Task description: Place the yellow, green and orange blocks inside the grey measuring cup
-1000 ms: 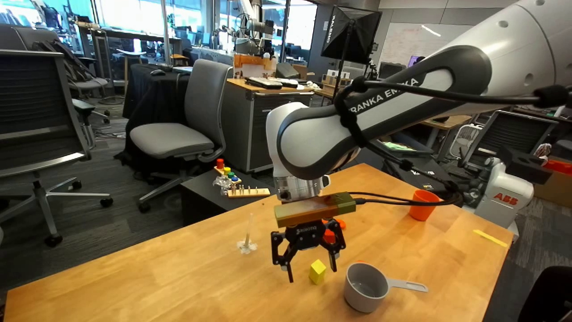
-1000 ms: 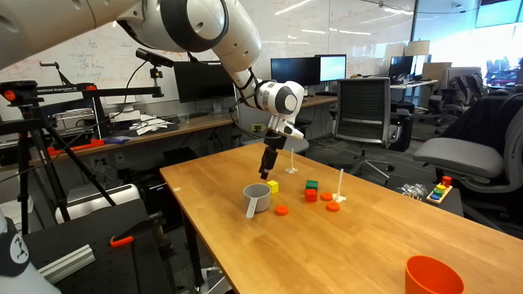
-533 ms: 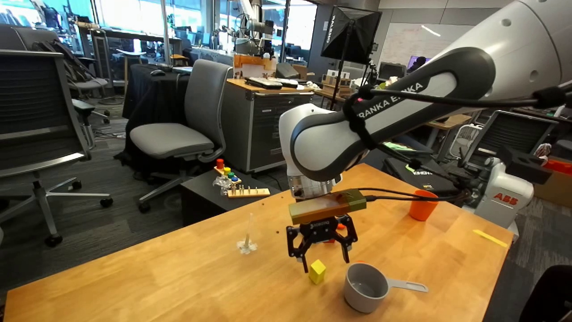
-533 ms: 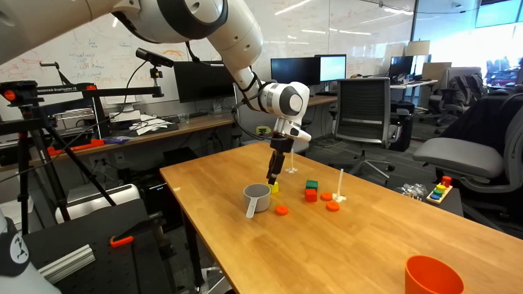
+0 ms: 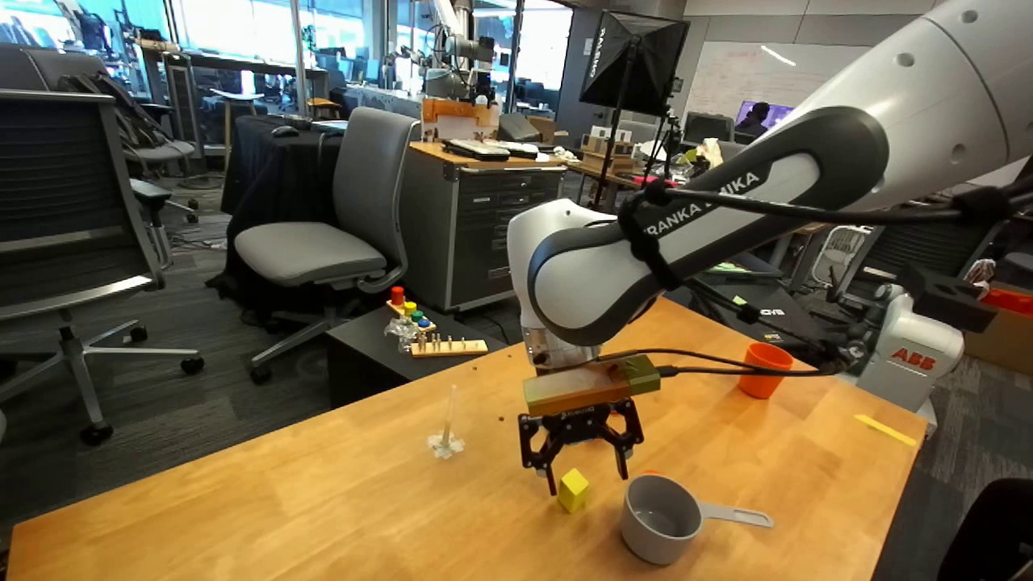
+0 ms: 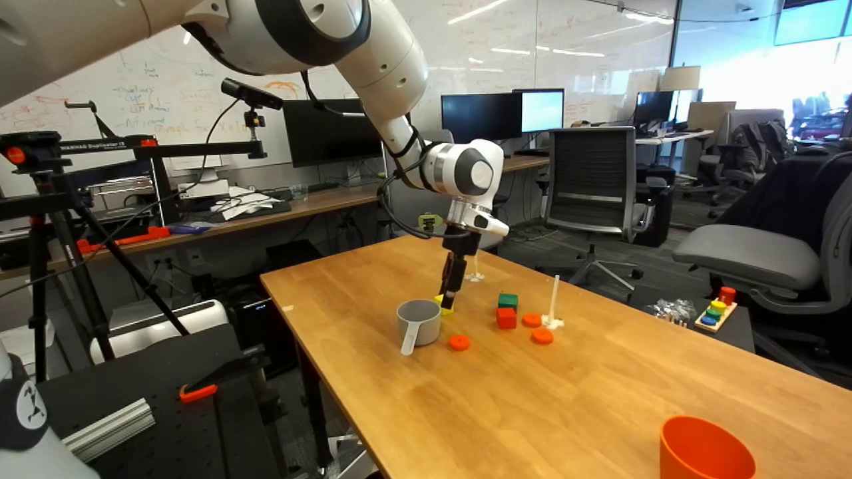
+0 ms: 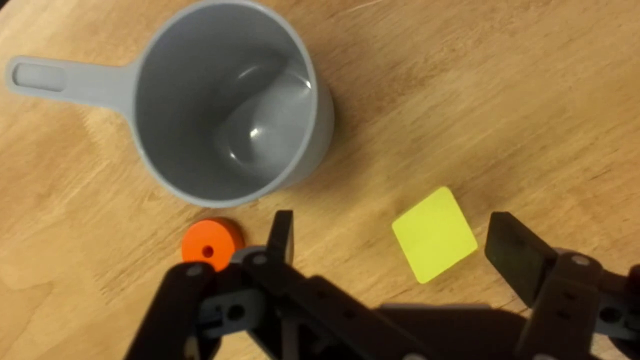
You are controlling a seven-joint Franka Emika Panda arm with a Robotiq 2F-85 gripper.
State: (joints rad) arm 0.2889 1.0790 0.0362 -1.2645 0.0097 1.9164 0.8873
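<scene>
We see the gripper (image 7: 392,237) low over the wooden table (image 6: 572,399), its jaws spread wide, and in the wrist view the yellow block (image 7: 435,235) shows in the gap between the fingers (image 7: 517,257). The block sits just beside one finger there, with a broader stretch of wood between it and the opposite one; we cannot tell whether the fingertips are above the block's top or level with it. In an exterior view they hide part of it. The grey measuring cup (image 7: 225,110) stands upright near the yellow block, a strip of bare wood between them, its handle pointing away from the block, and we can look down to the cup's shiny floor. Near the cup we find an orange disc (image 7: 210,243), flat on the wood, with a small hole in its middle. Further along the table, the green block (image 6: 508,301) and the orange-red block (image 6: 506,319) rest close together, though we cannot tell if they touch. Just beside them lie two more orange discs (image 6: 542,336), next to a pale upright peg (image 6: 554,299). Well apart from all these, an orange tumbler (image 5: 761,387) stands upright on the table in both exterior views.
</scene>
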